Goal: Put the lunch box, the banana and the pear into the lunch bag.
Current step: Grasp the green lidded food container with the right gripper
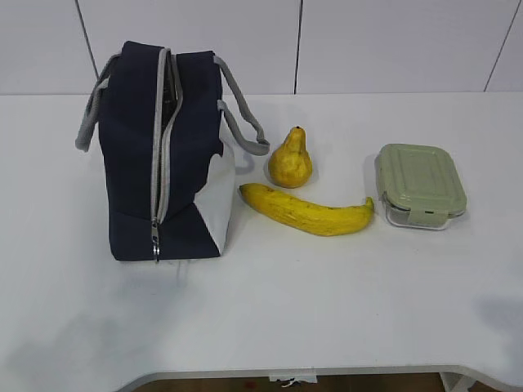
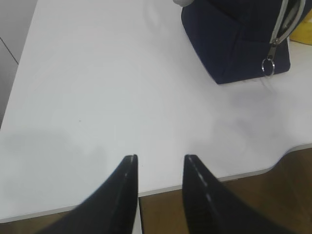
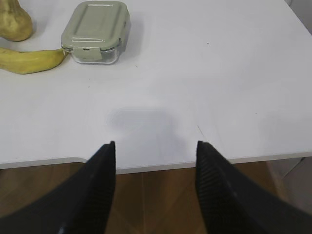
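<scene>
The navy lunch bag (image 1: 163, 155) stands upright on the left of the white table, its grey zipper partly open at the top. The pear (image 1: 290, 161) sits right of the bag, the banana (image 1: 306, 211) lies in front of it, and the lunch box (image 1: 420, 184) with its sage-green lid is at the right. My left gripper (image 2: 160, 158) is open and empty above the table's front edge, with the bag's corner (image 2: 234, 44) far ahead on the right. My right gripper (image 3: 155, 144) is open and empty at the front edge; the lunch box (image 3: 95, 30), banana (image 3: 29, 59) and pear (image 3: 13, 20) lie far ahead on the left.
The white table (image 1: 327, 310) ends at a curved front edge with brown floor (image 3: 156, 204) below. A white panelled wall (image 1: 368, 41) runs behind the table. The bag's grey handles (image 1: 241, 114) stick out on both sides. Neither arm shows in the exterior view.
</scene>
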